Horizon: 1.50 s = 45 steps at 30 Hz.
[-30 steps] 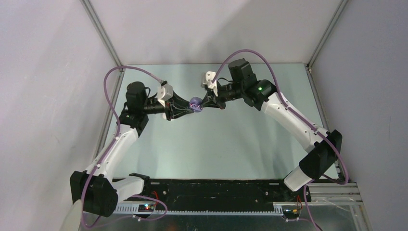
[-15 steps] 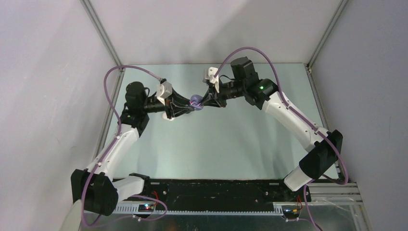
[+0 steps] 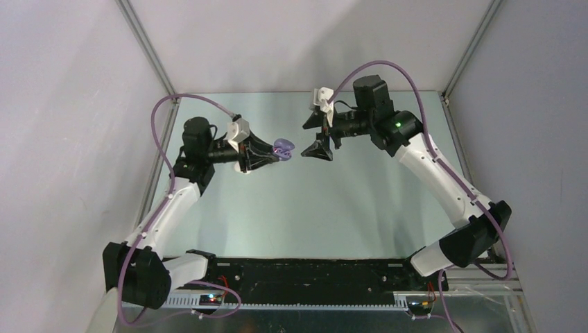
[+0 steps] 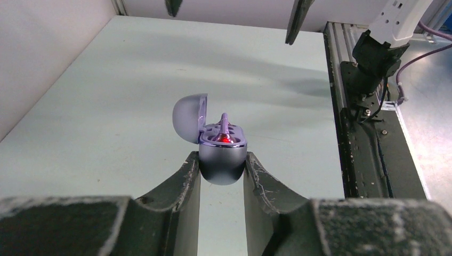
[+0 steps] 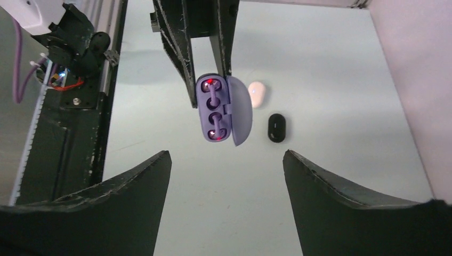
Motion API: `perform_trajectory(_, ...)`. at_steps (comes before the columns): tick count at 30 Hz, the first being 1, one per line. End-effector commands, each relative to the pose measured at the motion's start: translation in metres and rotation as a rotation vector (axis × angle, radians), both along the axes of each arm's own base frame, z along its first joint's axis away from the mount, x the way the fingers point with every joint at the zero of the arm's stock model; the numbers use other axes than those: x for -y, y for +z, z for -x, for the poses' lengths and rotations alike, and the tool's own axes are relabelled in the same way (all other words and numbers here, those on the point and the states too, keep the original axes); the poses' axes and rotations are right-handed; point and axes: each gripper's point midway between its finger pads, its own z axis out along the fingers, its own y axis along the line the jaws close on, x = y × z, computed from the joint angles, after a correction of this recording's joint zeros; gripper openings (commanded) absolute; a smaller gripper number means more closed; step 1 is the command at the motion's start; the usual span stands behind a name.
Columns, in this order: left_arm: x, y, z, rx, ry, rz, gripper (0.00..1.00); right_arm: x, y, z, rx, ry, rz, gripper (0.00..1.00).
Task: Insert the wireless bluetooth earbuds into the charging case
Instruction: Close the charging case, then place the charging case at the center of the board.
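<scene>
The left gripper (image 3: 277, 149) was closed on one lavender case (image 3: 283, 147), and held it in the air above the far half of the desk (image 3: 312, 208), a little left of the middle. In the left wrist view its two fingers (image 4: 186, 173) pressed the lower shell of the case (image 4: 223, 162) from both sides, and the lid (image 4: 189, 118) stood open to the left.

In the right wrist view the case (image 5: 213, 109) faced the camera, and two lavender buds (image 5: 211, 92) sat in its two pockets, one above the other. Each one showed a small red light.

The right gripper (image 3: 310, 139) was just beside the case but apart from it. Its jaws were wide open and they had hold of nothing; the right wrist view showed both fingers (image 5: 133, 181) spread far, with the case seen between them.

Two more small oval pieces lay on the desk beyond the case, on the side away from the near edge: one white-pink piece (image 5: 257, 94) and one black piece (image 5: 276, 128), near each other but not touching. I could not tell if they were buds or closed cases
</scene>
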Motion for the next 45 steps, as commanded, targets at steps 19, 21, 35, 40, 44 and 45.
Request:
perform_trajectory(19, 0.001, 0.028, -0.054, -0.192, 0.224, 0.126, 0.00, -0.034, -0.046, -0.011, -0.078, 0.036, 0.075, 0.88)
perform_trajectory(21, 0.001, 0.027, -0.058, -0.215, 0.242, 0.143, 0.00, -0.029, -0.046, -0.016, -0.050, -0.025, 0.080, 0.89)
perform_trajectory(35, 0.014, -0.096, -0.053, -0.571, 0.256, 0.021, 0.00, 0.066, -0.094, -0.077, -0.275, -0.479, 0.125, 0.99)
perform_trajectory(40, 0.034, -0.125, -0.046, -0.702, 0.122, -0.095, 0.00, 0.100, -0.115, -0.071, -0.416, -0.576, 0.130, 0.99)
perform_trajectory(44, 0.056, -0.163, -0.036, -0.858, 0.061, -0.244, 0.00, 0.107, -0.124, -0.067, -0.438, -0.568, 0.147, 1.00)
perform_trajectory(45, 0.063, -0.176, -0.035, -0.890, 0.065, -0.274, 0.00, 0.107, -0.124, -0.068, -0.436, -0.566, 0.146, 0.99)
